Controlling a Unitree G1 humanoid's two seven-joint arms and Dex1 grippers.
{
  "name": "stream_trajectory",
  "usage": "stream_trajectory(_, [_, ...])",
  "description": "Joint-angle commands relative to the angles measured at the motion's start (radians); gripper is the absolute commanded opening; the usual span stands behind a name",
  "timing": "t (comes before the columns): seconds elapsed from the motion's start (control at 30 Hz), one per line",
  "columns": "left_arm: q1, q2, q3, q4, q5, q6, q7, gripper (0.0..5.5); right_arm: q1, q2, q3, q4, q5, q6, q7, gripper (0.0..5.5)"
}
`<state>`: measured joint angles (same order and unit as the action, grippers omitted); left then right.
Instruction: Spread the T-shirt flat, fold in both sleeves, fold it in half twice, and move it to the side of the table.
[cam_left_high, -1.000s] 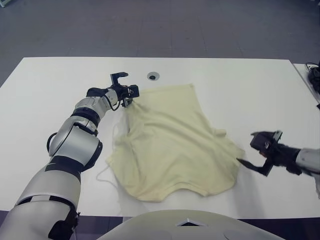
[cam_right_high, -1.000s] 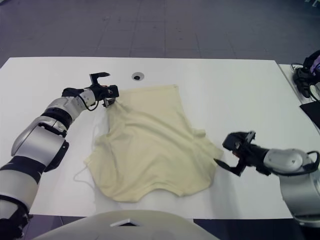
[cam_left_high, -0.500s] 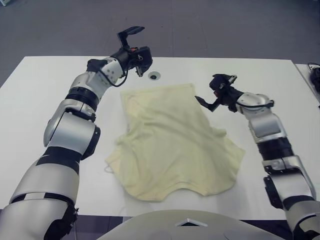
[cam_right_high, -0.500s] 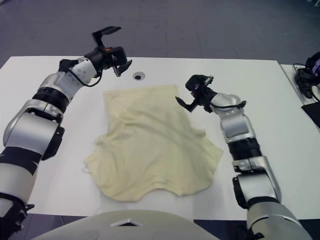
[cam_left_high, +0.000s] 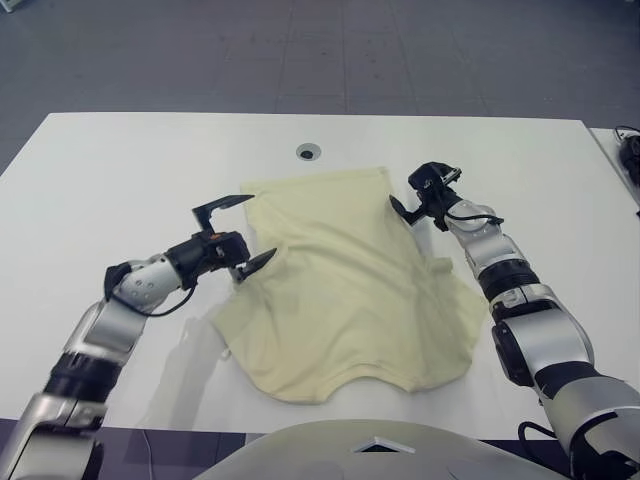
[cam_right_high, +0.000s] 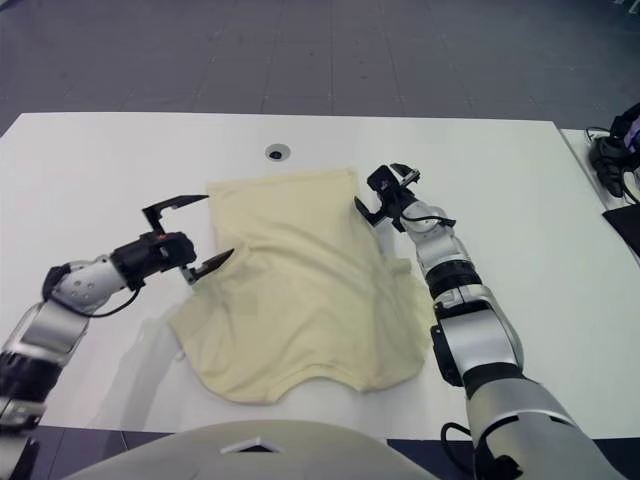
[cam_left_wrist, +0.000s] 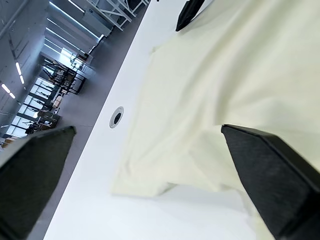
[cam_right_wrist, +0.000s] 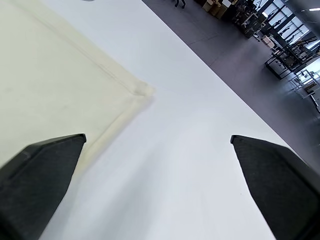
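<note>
"Left eye view: where's the T-shirt (cam_left_high: 345, 290)?"
"Middle of the white table (cam_left_high: 120, 170). Its hem lies toward the far edge, near the round cable port (cam_left_high: 307, 152), and the body is rumpled and creased."
"So the spreading isn't finished?"
"I'd judge not. Of 4 stages, only the 1st is under way. Both sleeve folds, the 2 halvings and the move aside are all left."
"And the grippers?"
"The left gripper (cam_left_high: 238, 235) hangs at the shirt's left edge, its 2 fingers spread wide and holding nothing. The right gripper (cam_left_high: 420, 195) sits at the far right hem corner, fingers also apart, with the cloth below them unpinched."
</note>
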<state>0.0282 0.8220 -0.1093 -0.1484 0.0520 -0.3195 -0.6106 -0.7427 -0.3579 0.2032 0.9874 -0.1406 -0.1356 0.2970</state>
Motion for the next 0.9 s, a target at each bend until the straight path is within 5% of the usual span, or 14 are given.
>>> stream_trajectory(0.03, [0.238, 0.124, 0.164, -0.291, -0.061, 0.14, -0.104, 5.4, -0.09, 0.034, -0.019, 0.11, -0.015, -0.093, -0.012, 5.39])
stream_trajectory(0.53, [0.333, 0.13, 0.129, -0.13, 0.163, 0.117, -0.12, 5.4, -0.114, 0.037, -0.003, 0.263, -0.106, 0.087, -0.094, 5.39])
stream_trajectory(0.9, [-0.074, 0.068, -0.018, 0.188, 0.232, 0.013, -0.114, 5.4, -0.112, 0.023, -0.099, 0.264, -0.054, 0.054, -0.151, 5.39])
